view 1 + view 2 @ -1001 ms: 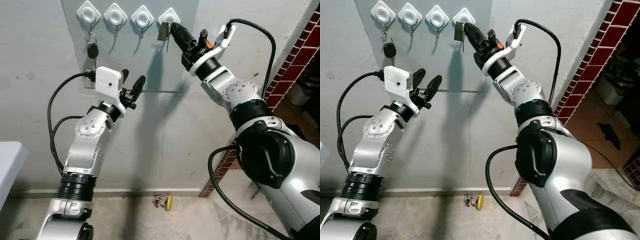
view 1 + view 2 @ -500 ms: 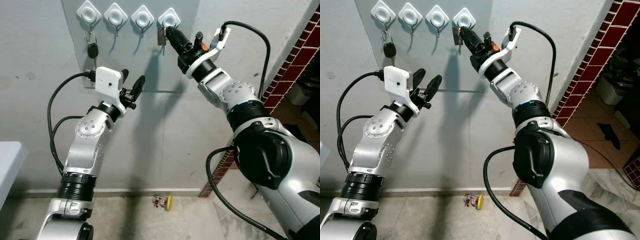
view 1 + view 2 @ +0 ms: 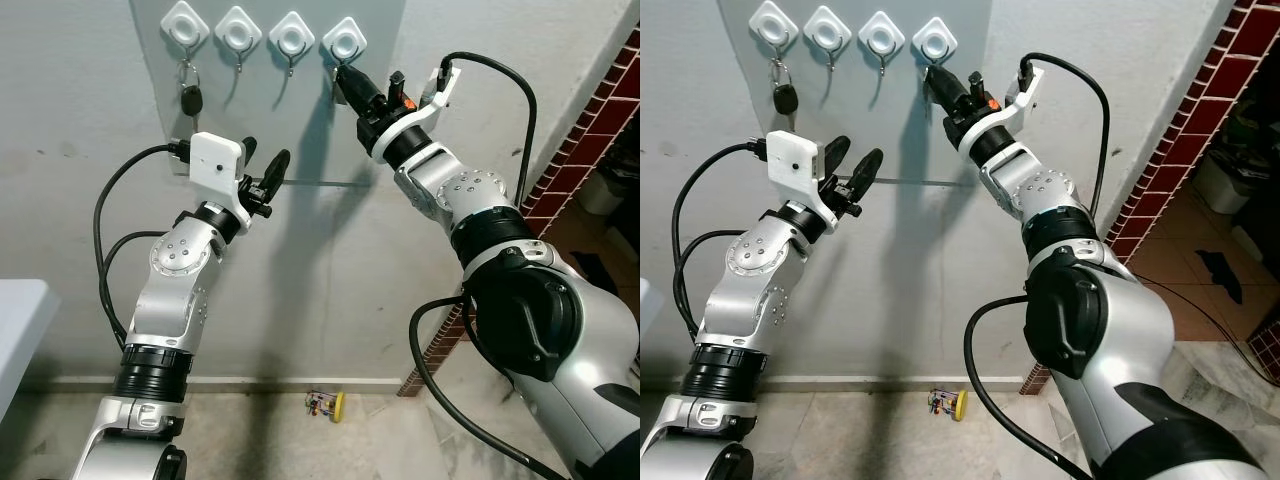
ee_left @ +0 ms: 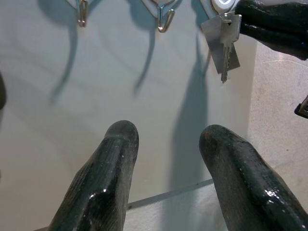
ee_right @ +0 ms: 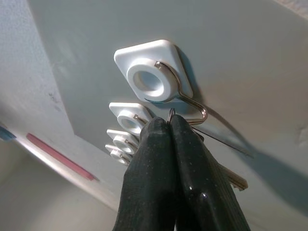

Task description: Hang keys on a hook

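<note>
Pinching a key ring, the right gripper [image 5: 169, 126] is seen with its two black fingers [image 5: 154, 159] pressed together at the wire hook [image 5: 190, 103] of the rightmost white holder [image 3: 343, 38], in the upper middle of the left eye frame. In the right wrist view, the thin ring [image 5: 171, 114] is seen rising between the fingertips right at the bend of the hook; whether it sits over the wire cannot be told. The silver keys [image 4: 223, 41] are shown in the left wrist view at the upper right of the frame, hanging flat against the grey panel [image 3: 300, 130] directly below that holder, beside the dark right fingers.

The left gripper [image 3: 263, 172] is held lower and toward the left of the frame, its fingers [image 4: 108, 183] spread wide apart with nothing between them, pointed at the panel beneath the hooks. A white camera block [image 3: 217, 163] is carried on its wrist.

Four white diamond-shaped holders are mounted in a row along the top of the panel. From the leftmost holder [image 3: 185, 20] a black car key [image 3: 190, 97] is hung. Low in the frame, a small yellow object [image 3: 327, 403] is seen on the floor [image 3: 380, 440] by the wall, and red brick tiling [image 3: 590, 110] is seen at the right edge.
</note>
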Available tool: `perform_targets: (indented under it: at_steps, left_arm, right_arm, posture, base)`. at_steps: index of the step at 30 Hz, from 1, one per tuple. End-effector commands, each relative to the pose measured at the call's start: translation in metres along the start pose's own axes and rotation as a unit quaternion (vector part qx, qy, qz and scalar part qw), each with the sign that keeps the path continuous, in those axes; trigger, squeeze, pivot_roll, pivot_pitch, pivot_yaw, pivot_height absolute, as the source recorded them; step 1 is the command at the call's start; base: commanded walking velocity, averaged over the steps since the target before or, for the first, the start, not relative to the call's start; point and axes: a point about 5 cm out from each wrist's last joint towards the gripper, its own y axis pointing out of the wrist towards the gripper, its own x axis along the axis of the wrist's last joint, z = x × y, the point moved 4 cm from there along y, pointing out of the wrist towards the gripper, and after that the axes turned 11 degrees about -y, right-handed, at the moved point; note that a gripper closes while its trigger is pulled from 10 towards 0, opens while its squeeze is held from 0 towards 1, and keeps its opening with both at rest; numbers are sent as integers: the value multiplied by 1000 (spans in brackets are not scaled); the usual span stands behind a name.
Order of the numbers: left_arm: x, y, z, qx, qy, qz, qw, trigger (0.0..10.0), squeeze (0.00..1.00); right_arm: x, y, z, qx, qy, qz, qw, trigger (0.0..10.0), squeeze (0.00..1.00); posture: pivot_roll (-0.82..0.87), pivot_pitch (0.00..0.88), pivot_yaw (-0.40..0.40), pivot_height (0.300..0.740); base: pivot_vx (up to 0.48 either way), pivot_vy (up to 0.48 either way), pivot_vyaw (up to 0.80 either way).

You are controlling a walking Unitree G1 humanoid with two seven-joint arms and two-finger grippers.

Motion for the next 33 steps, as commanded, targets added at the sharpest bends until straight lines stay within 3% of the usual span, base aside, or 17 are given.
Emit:
perform_targets:
  at_steps: [1,4,7,10,20,21,25,28,30,33]
  left_arm:
    - [3,0,0,0,2,-4,1000,10000,0]
    - [4,0,0,1,2,-4,1000,10000,0]
    - [5,0,0,2,3,-5,1000,10000,0]
    - [5,0,1,4,3,-5,1000,10000,0]
    - [5,-1,2,7,4,-5,1000,10000,0]
    - [5,-1,2,7,4,-5,1000,10000,0]
    - [5,-1,3,12,7,-6,1000,10000,0]
    - [4,-2,5,21,9,-6,1000,10000,0]
    - [3,-2,6,25,10,-6,1000,10000,0]
    - [2,-2,6,28,12,-7,999,10000,0]
  right_arm:
    - [2,-5,-10,-22,12,-6,1000,10000,0]
    - [-5,-7,-13,-30,24,6,999,10000,0]
    - [-21,-9,-16,-28,-16,50,998,10000,0]
    - [-31,-12,-21,-38,4,60,997,10000,0]
    - [-35,-15,-26,-39,-33,65,997,10000,0]
    - [-32,-15,-25,-34,-42,54,997,10000,1000]
    - [-24,-15,-26,-32,-136,44,989,10000,1000]
    - [-18,-17,-30,-42,-221,35,974,10000,1000]
    - [-13,-19,-31,-48,-297,26,953,10000,1000]
    - [-7,-23,-35,-66,-336,9,940,10000,1000]
  posture:
    - [14,0,-82,740]
    - [14,0,-81,740]
    - [16,5,-82,740]
    - [16,8,-83,740]
    - [16,12,-83,740]
    - [16,13,-83,740]
    - [15,15,-82,740]
    - [15,14,-83,740]
    - [15,13,-82,740]
    - [16,12,-82,740]
  base:
    - [0,0,0]
    - [0,0,0]
    - [0,0,0]
    - [0,0,0]
    - [0,0,0]
    - [0,0,0]
    - [0,0,0]
    - [0,0,0]
    - [0,0,0]
    - [0,0,0]
